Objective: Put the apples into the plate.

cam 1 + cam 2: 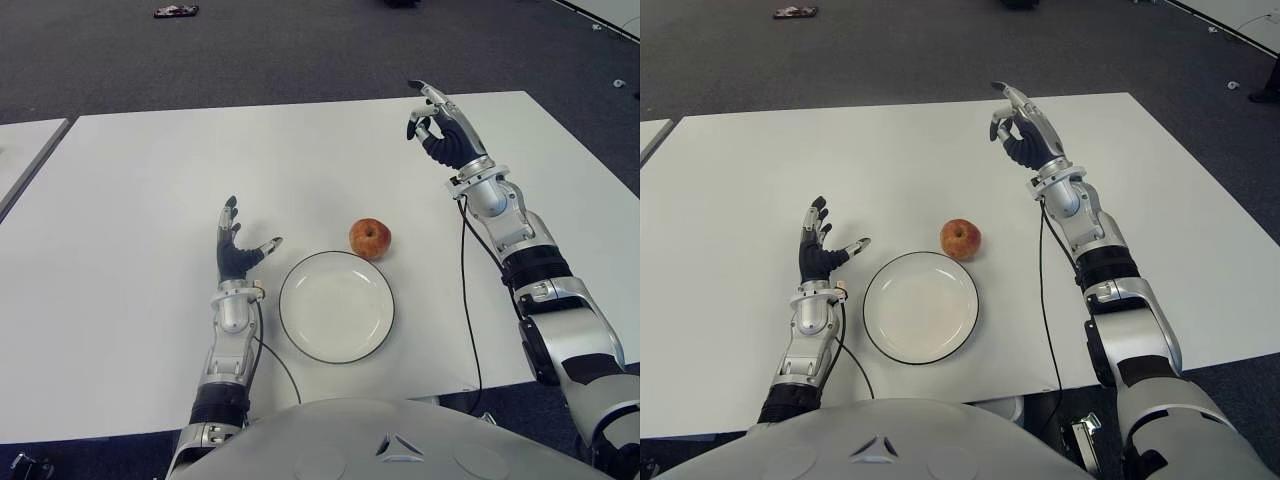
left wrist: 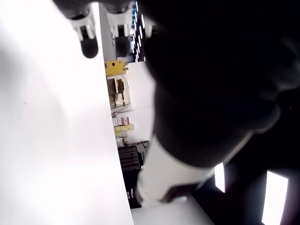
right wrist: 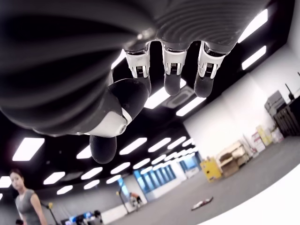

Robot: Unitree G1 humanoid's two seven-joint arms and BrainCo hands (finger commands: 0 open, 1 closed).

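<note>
One red-yellow apple (image 1: pixel 370 238) stands on the white table (image 1: pixel 150 200), just beyond the far right rim of an empty white plate (image 1: pixel 336 305) with a dark edge. My left hand (image 1: pixel 238 245) is held upright just left of the plate, fingers spread, holding nothing. My right hand (image 1: pixel 440 125) is raised over the far right part of the table, well beyond and to the right of the apple. Its fingers (image 3: pixel 165 70) are loosely bent, with nothing between them.
A black cable (image 1: pixel 464 300) hangs from my right arm over the table's front edge. A second table (image 1: pixel 20 150) adjoins on the left. Dark carpet lies beyond, with a small object (image 1: pixel 176 11) on it. A person (image 3: pixel 26 201) stands far off.
</note>
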